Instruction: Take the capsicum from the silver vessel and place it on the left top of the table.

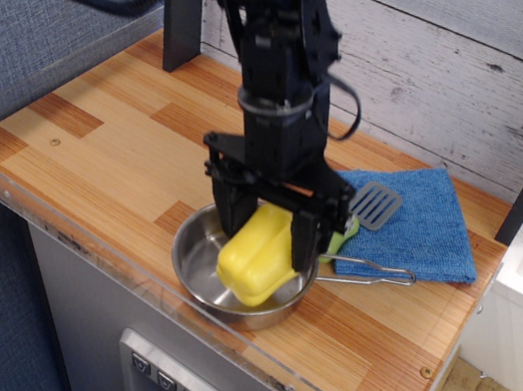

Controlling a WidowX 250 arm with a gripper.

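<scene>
hand (265,232) clamped on capsicum (255,258); long axis tilted, upper end right | above silver vessel (197,260)

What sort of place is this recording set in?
Probably a mock kitchen counter in a lab: a wooden table with a clear acrylic rim, a steel pan, and a spatula on a blue cloth.

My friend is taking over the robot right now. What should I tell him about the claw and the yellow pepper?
Claw: shut on the capsicum, held just above the silver vessel, tilted.
Silver vessel: front middle of the table, its wire handle pointing at the blue cloth with the spatula.
Done: pepper gripped and lifted.
Left: carry it to the table's left top, set it down, let go.
</scene>
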